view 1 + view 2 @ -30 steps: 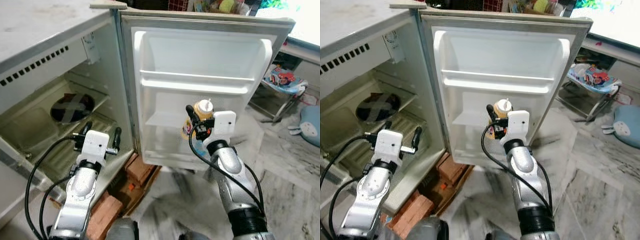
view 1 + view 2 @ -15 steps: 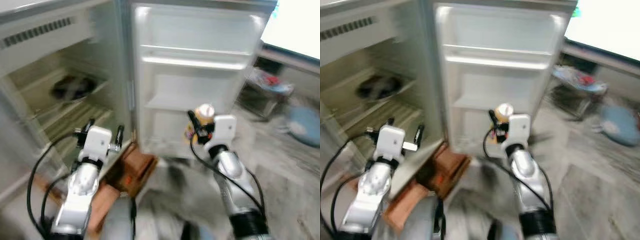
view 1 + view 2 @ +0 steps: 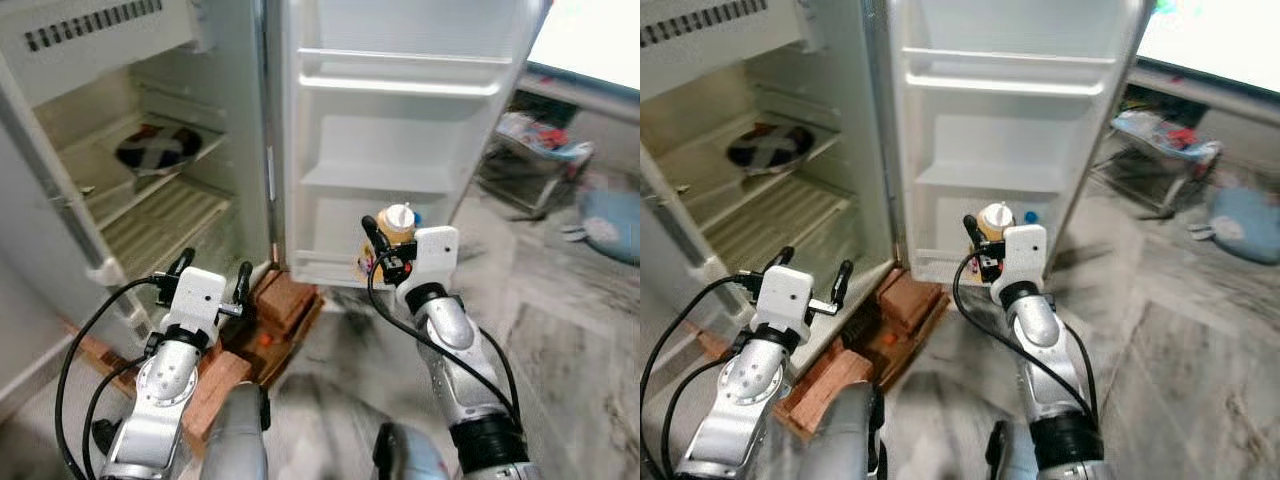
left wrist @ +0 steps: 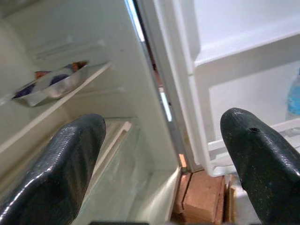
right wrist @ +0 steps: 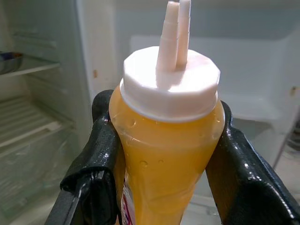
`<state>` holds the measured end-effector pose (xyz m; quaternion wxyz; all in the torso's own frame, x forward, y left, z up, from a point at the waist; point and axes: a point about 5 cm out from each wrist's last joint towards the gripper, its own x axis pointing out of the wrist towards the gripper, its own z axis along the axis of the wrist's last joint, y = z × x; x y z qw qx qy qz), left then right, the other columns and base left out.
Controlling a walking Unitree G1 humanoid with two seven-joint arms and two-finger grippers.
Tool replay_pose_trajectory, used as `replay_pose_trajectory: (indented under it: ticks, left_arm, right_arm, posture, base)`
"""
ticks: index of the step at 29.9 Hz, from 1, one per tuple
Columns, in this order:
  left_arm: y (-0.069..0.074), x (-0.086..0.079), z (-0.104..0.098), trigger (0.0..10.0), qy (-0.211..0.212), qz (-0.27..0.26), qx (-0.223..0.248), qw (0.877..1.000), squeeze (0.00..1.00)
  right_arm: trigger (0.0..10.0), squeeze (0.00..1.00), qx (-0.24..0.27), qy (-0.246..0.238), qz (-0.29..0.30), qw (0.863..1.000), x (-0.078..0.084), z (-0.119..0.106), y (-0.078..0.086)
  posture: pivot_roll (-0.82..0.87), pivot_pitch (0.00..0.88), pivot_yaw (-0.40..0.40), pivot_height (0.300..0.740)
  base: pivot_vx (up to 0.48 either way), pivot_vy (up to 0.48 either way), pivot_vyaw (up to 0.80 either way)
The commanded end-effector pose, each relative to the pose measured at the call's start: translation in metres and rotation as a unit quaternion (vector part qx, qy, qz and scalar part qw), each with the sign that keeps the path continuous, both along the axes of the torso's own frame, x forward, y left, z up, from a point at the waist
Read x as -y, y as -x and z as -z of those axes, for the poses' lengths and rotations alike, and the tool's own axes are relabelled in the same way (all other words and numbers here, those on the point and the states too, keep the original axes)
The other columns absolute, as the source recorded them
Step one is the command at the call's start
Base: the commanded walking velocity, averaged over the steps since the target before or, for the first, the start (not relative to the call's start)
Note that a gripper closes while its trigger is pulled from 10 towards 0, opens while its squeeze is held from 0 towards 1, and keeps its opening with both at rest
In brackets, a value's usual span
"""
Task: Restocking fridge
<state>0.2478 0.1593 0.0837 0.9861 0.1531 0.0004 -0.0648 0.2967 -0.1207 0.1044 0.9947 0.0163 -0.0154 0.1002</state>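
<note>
While the fridge [image 3: 60, 200] stands open ahead, the right gripper [image 3: 385, 258] is raised in front of the lower part of the open door [image 3: 400, 130], its two black fingers [image 5: 101, 154] clamped on either side of a sauce bottle [image 5: 164, 154] filled with orange-yellow liquid. That bottle is upright, with a white cap and a white nozzle on top (droplets cling to its shoulder in the right wrist view), and it sits near the door's bottom shelf [image 3: 330, 272] without touching it. Behind the bottle, a small blue cap [image 3: 1030, 216] shows in that bottom shelf. To the left, the left gripper [image 3: 210, 283] hovers low before the fridge body, its fingers [image 4: 70, 154] spread wide with nothing between them, pointing toward the gap where the cabinet meets the door hinge. Farther in, on the upper left shelf of the cabinet, a metal dish [image 3: 158, 147] lies with dark contents crossed by pale bands. Reddish bricks [image 3: 285, 305] prop the fridge at floor level, near the door's lower corner. Far right, a folding rack [image 3: 535, 155] holding colourful cloth stands on the marble floor [image 3: 570, 330], with a pale blue cushion [image 3: 610, 215] beside it.
</note>
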Motion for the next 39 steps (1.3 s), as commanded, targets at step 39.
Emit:
replay_pose_trajectory:
  ticks: [39]
  left_arm:
    - [-0.009, 0.012, -0.006, 10.0, 0.006, 0.027, 0.016, 0.999, 0.0]
  right_arm:
    - [10.0, 0.0, 0.027, 0.018, -0.02, 0.999, -0.021, -0.006, -0.014]
  posture:
    - [0.12, 0.0, -0.057, 0.651]
  base:
    - [0.308, 0.0, 0.0]
